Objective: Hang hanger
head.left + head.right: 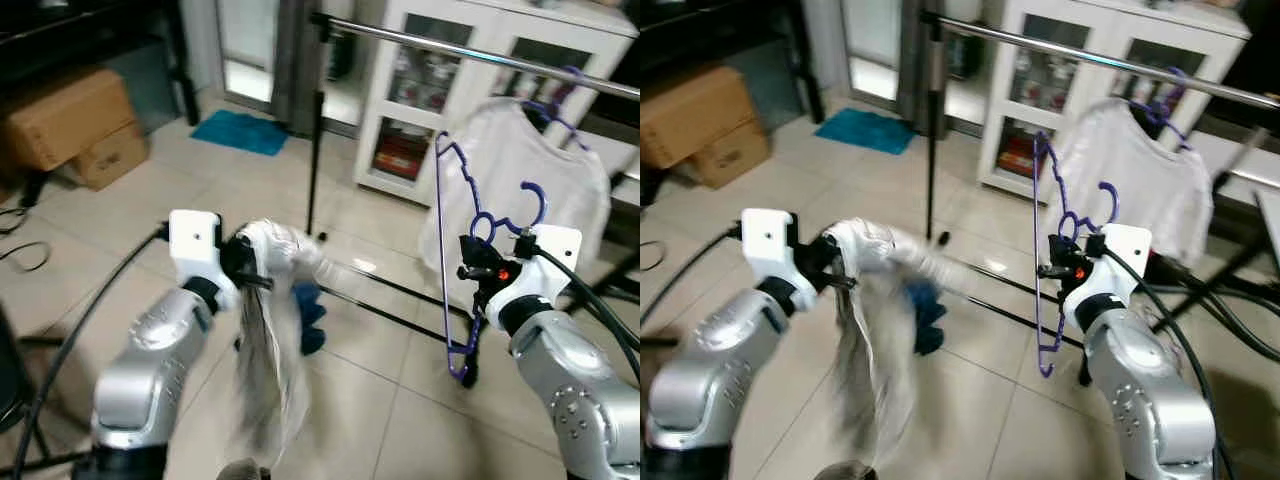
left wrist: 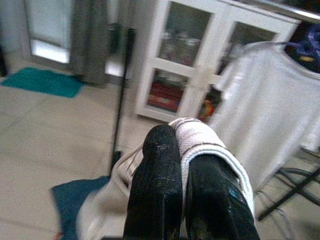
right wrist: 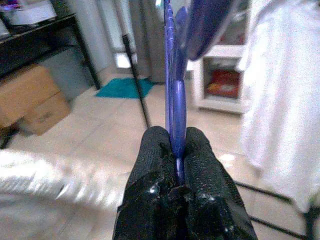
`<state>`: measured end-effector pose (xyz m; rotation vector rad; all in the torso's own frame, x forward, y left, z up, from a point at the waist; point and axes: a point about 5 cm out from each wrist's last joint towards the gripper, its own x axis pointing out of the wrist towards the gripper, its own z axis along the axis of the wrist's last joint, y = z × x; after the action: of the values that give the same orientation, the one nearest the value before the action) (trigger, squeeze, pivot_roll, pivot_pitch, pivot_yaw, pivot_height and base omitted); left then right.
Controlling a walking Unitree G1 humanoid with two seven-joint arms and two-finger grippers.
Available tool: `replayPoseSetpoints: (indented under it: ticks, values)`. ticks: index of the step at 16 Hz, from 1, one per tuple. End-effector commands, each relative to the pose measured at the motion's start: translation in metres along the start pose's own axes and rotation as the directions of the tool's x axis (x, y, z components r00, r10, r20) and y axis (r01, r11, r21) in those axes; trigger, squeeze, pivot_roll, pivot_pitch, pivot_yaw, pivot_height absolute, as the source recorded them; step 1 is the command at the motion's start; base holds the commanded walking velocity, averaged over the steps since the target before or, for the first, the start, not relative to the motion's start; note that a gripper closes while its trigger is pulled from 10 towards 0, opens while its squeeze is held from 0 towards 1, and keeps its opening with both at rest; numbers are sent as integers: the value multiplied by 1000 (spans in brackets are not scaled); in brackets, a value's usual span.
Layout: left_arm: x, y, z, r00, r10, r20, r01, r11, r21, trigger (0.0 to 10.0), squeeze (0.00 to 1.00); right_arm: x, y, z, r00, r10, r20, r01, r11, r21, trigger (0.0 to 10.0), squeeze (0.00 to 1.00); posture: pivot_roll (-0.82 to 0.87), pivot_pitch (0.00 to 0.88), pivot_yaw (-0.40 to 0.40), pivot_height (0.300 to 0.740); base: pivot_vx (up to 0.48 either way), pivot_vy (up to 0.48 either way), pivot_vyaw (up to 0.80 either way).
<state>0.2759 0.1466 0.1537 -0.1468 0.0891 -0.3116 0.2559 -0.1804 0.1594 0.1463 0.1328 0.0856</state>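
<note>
A purple plastic hanger (image 1: 448, 250) stands upright in front of me, its hook (image 1: 536, 200) curling up near my right wrist. My right gripper (image 3: 176, 150) is shut on the hanger's thin edge (image 3: 174, 107). My left gripper (image 2: 181, 150) is shut on a white garment (image 1: 268, 340), which drapes down blurred from the fingers (image 2: 161, 170). Above runs the silver rail (image 1: 480, 55) of a clothes rack. A white shirt (image 1: 515, 190) hangs on it from another purple hanger (image 1: 552, 108) at the right.
The rack's black upright pole (image 1: 314, 160) and floor bars (image 1: 390, 300) stand ahead. A white glass-door cabinet (image 1: 440, 90) is behind it. Cardboard boxes (image 1: 75, 125) sit at the left, a teal mat (image 1: 240, 132) lies farther back, and blue cloth (image 1: 310, 315) lies on the tile floor.
</note>
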Motion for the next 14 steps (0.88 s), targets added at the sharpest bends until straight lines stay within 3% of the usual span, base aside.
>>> replayPoseSetpoints:
  ticks: [1, 3, 4, 6, 8, 14]
  values:
    - [-1, -9, 16, 997, -27, 77, 26, 999, 20, 10000, 0, -2, -1, 7, 999, -14, 39, 15, 999, -33, 10000, 0, 68, 0, -65, 740, 0, 0, -800]
    - [-4, -15, 8, 999, -28, 36, 26, 998, 62, 10000, 0, -2, -3, 12, 997, -43, 70, 46, 998, -33, 10000, 0, 87, 0, -76, 740, 0, 0, -800]
    - [-7, -16, 7, 999, -22, 35, 20, 998, 61, 10000, 0, 1, -2, 14, 992, -76, 103, 85, 993, -87, 10000, 0, 80, 0, -76, 740, 0, 0, -800]
    - [-6, -14, 8, 999, -15, 36, 13, 998, 66, 10000, 0, 3, 4, 15, 990, -77, 119, 86, 994, -68, 10000, 0, 73, 0, -81, 740, 0, 0, -800]
    - [-4, -16, 6, 1000, 7, 30, -9, 998, 68, 10000, 0, 3, 7, 23, 965, -105, 242, 134, 985, -108, 10000, 0, 68, 0, -69, 740, 0, 0, -800]
    - [-4, -17, 5, 999, 4, 32, -6, 998, 58, 10000, 0, 3, 7, 22, 965, -103, 240, 129, 987, -97, 10000, 0, 68, 0, -67, 740, 0, 0, -800]
